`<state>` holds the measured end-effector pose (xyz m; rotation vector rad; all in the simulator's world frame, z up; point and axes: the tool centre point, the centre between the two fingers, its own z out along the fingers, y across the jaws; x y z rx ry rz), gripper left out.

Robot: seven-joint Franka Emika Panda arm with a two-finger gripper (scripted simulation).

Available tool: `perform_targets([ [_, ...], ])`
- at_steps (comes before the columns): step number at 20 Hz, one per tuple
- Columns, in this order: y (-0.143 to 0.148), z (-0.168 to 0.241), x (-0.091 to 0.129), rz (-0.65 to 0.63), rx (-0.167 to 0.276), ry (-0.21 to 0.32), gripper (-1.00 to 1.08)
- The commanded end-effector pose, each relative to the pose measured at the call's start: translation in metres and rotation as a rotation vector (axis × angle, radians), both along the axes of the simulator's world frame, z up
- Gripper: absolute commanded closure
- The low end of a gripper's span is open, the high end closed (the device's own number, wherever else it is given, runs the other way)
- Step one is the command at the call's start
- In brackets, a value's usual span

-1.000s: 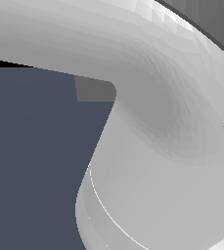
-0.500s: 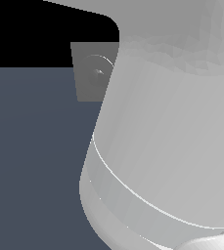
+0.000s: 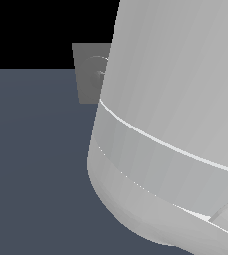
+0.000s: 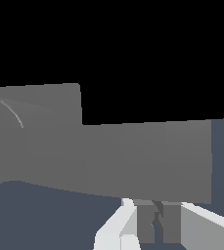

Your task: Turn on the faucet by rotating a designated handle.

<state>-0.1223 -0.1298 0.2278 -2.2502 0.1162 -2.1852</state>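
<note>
Reading the exterior view from its left, bare dark blue-grey floor [image 3: 36, 164] fills the near side up to a black backdrop. At the floor's far edge stands the faucet [image 3: 88, 74], a matte grey squarish block with a faint circular ring on its face; only its left part shows. The rest is hidden by the glossy white robot arm [image 3: 175, 124], which fills the exterior view's right from top to bottom. Neither handle nor gripper can be seen in this view.

In the wrist view the same block sits at one side, its ring arc just visible. From it the handle [image 4: 133, 158] runs across as a long flat grey bar, ending in a square-looking end over the floor. Close under that bar, near its free end, the gripper [image 4: 155, 222] shows as two grey fingers [image 4: 144, 222] between pale housing parts. They stand close together with a thin dark gap between them, and nothing is visibly held. I cannot tell whether they are clenched or slightly parted.

As a judgement, the approach looks done: the fingers sit just beside the handle, though contact cannot be confirmed. How far the handle has turned cannot be read, so the turning itself appears to remain.
</note>
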Motion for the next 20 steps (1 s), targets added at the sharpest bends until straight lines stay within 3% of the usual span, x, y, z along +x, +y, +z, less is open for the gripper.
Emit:
perform_targets([
  [1,0.000,0.016,0.004,0.006,-0.003,-0.023,1.08],
  [20,-0.010,0.071,0.007,0.006,-0.013,-0.030,1.08],
])
